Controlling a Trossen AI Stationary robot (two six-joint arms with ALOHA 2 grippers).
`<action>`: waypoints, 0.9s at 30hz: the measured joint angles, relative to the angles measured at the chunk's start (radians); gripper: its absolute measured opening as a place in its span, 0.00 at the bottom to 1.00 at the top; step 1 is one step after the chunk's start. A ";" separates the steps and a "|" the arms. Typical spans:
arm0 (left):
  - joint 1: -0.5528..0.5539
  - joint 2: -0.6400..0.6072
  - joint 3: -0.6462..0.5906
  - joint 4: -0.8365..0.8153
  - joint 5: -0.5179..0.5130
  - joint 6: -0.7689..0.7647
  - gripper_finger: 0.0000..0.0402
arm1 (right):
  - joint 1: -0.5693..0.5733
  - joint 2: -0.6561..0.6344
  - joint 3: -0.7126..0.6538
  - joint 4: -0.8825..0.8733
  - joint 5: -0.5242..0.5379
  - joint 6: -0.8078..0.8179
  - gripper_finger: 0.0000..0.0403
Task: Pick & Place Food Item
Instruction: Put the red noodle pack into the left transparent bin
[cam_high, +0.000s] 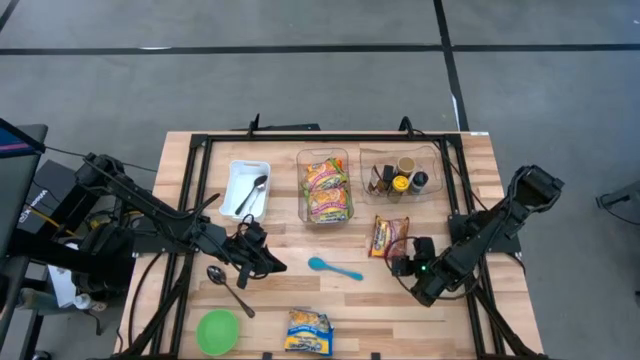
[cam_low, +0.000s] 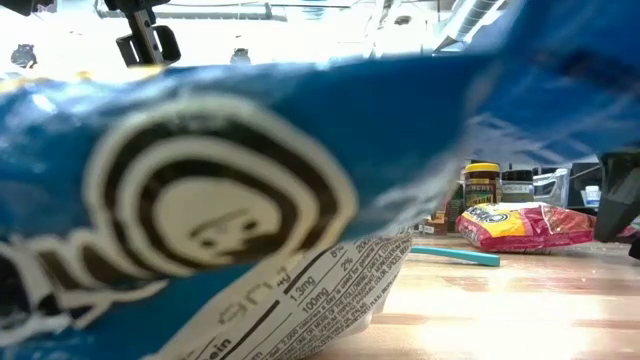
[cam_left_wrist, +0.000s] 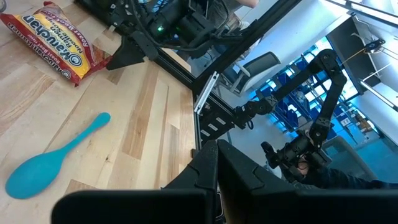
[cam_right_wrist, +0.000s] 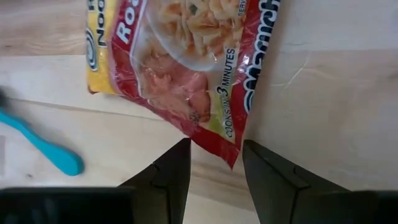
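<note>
Right claw (cam_high: 402, 264): released, fingers apart, hanging low over the desk (cam_high: 440, 330) at the near right, just at the near corner of the red ramen packet (cam_high: 389, 237); in its wrist view that corner lies between the two fingers, not pinched.
Red ramen packet: flat on the desk, just near of the far-right bin of jars (cam_high: 402, 173) and right of the blue spoon (cam_high: 334, 267).
Left claw (cam_high: 258, 262): clenched on nothing, resting mid-desk to the left of the blue spoon, near the metal spoon (cam_high: 228, 286).
Likely target: the clear bin of ramen packets (cam_high: 325, 186) at the far middle, judging by its contents.
Risk, thin grip: closing on a corner alone may catch only the film edge, so the packet could slide out or swing when lifted.
Risk, push: a flat packet on smooth wood may skid away from the fingers instead of being taken.
Risk, neighbours: the blue spoon lies near the path toward the bin and could be knocked.
Other packet: a blue-and-yellow packet (cam_high: 309, 332) lies at the near edge and fills the low view.
</note>
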 joint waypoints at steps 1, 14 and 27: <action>0.000 0.000 0.000 0.000 0.000 0.000 0.00 | 0.000 0.007 0.000 0.003 0.003 0.000 0.35; 0.000 0.000 0.000 0.000 0.004 0.000 0.00 | 0.000 0.015 0.000 -0.010 0.074 -0.005 0.35; 0.000 0.000 0.000 0.000 0.003 0.000 0.00 | 0.000 0.015 0.000 -0.024 0.126 -0.020 0.35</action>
